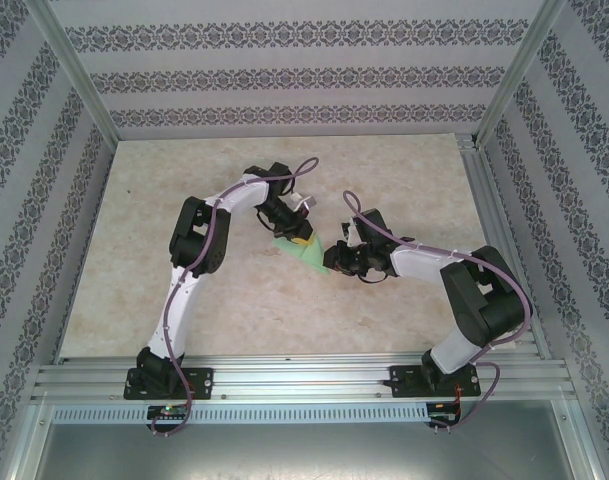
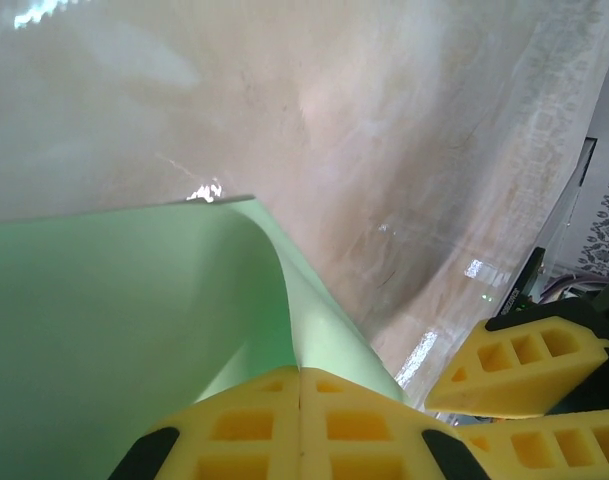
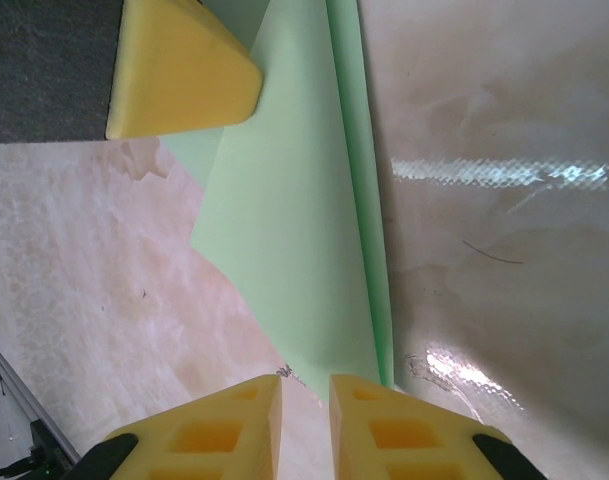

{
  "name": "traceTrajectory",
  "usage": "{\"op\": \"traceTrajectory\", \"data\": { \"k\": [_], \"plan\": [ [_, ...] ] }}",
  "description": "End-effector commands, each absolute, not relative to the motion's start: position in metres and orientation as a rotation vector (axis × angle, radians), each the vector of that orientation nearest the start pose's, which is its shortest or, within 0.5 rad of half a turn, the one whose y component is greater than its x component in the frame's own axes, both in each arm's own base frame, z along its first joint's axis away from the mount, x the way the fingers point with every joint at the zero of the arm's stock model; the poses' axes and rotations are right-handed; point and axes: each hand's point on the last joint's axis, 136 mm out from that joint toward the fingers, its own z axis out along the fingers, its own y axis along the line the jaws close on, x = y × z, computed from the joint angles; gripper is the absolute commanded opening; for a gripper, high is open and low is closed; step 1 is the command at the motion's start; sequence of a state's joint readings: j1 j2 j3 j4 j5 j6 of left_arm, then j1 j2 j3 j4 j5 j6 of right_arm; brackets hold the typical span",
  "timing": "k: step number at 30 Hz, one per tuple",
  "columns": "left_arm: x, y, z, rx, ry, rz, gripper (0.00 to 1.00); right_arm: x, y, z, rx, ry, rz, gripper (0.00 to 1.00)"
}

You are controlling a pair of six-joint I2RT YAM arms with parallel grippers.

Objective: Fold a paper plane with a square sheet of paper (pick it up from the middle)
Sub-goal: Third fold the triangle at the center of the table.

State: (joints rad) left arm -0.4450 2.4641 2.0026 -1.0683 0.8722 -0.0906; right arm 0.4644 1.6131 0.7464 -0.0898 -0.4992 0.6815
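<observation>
The light-green paper (image 1: 311, 254) is folded, with a curled flap and a long crease, and sits mid-table between both grippers. My left gripper (image 1: 300, 238) is shut on it; in the left wrist view the yellow pads (image 2: 300, 372) meet with the paper (image 2: 134, 300) pinched at their tips. My right gripper (image 1: 336, 260) is at the paper's right end. In the right wrist view its jaws (image 3: 306, 385) stand slightly apart, with bare table in the gap. The paper's narrow end (image 3: 294, 220) runs down to the right finger's inner edge. Whether it rests on the table, I cannot tell.
The marbled tabletop (image 1: 296, 145) lies open on all sides of the paper. Patterned walls and metal frame posts (image 1: 79, 90) ring the table. A metal rail (image 1: 304, 375) carrying both arm bases runs along the near edge. The other gripper's yellow fingers (image 2: 524, 365) are close at the right.
</observation>
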Motion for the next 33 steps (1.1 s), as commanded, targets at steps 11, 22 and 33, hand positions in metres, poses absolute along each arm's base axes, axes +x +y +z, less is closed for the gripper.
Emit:
{"op": "traceTrajectory", "data": {
  "k": [11, 22, 33],
  "plan": [
    [0.381, -0.319, 0.034, 0.685, 2.960, -1.344, 0.02, 0.300, 0.245, 0.053, 0.047, 2.681, 1.090, 0.20],
    [0.384, -0.313, 0.026, 0.703, 2.991, -1.266, 0.01, 0.296, 0.252, 0.036, 0.060, 2.714, 1.159, 0.19],
    [0.389, -0.313, 0.025, 0.709, 2.993, -1.255, 0.02, 0.299, 0.247, 0.032, 0.056, 2.737, 1.096, 0.19]
  ]
}}
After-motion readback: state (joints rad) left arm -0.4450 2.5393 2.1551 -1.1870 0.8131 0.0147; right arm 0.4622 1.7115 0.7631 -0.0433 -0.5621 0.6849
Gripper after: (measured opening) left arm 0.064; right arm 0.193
